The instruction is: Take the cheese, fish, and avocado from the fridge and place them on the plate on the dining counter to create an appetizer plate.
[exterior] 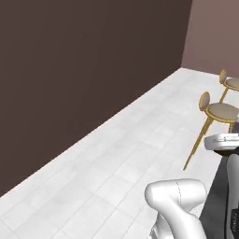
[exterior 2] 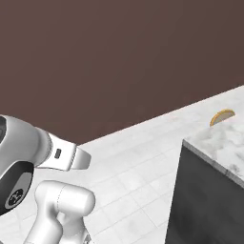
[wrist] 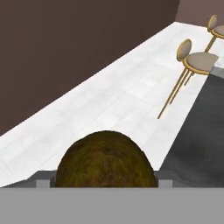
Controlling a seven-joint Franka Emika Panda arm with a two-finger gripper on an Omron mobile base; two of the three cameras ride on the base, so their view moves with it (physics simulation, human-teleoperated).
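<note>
Clamping the avocado (wrist: 106, 159) between its jaws, the gripper (wrist: 106, 181) faces stools (wrist: 197, 61) at one o'clock — beside the dining counter (exterior 2: 224, 143).

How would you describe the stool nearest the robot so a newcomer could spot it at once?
Start from the long dark brown wall and cross the white tiled floor to the dark-fronted dining counter. The nearer stool stands beside it on thin golden legs, with a round grey-brown seat and a small oval backrest. A second stool stands farther back.

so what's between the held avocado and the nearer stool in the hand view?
Bare white tiled floor. Nothing lies between the avocado in the gripper and the nearer stool; the dining counter's dark front runs alongside.
</note>
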